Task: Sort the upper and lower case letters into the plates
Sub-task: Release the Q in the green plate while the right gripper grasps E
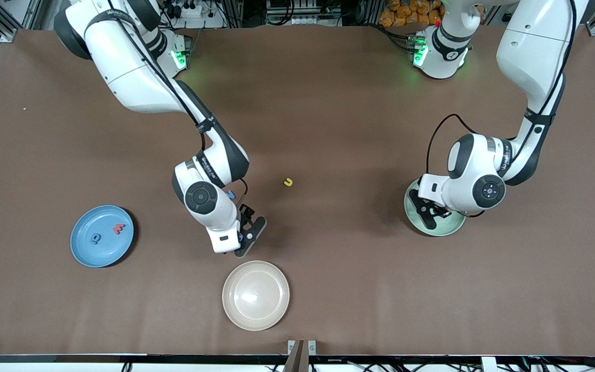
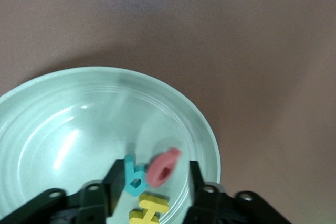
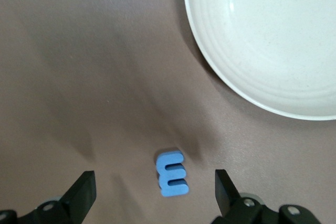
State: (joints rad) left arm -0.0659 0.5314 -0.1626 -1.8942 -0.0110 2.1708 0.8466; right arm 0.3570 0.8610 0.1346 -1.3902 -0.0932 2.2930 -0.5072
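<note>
Now: letters half sorted

You see the left gripper (image 2: 152,192) over the mint plate (image 2: 63,124), fingers parted around a pink letter (image 2: 164,166), beside teal (image 2: 134,178) and yellow (image 2: 148,209) ones. Your right gripper (image 3: 155,195) hangs wide open over a blue m (image 3: 172,174) on the counter (image 1: 328,129). The blue plate (image 1: 83,245) holds two letters.

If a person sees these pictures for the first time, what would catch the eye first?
Probably the left gripper over the mint plate, jaws apart above a teal letter, a pink letter and a yellow letter. Next, the right gripper hovers open over a blue letter m, beside the cream plate.
</note>
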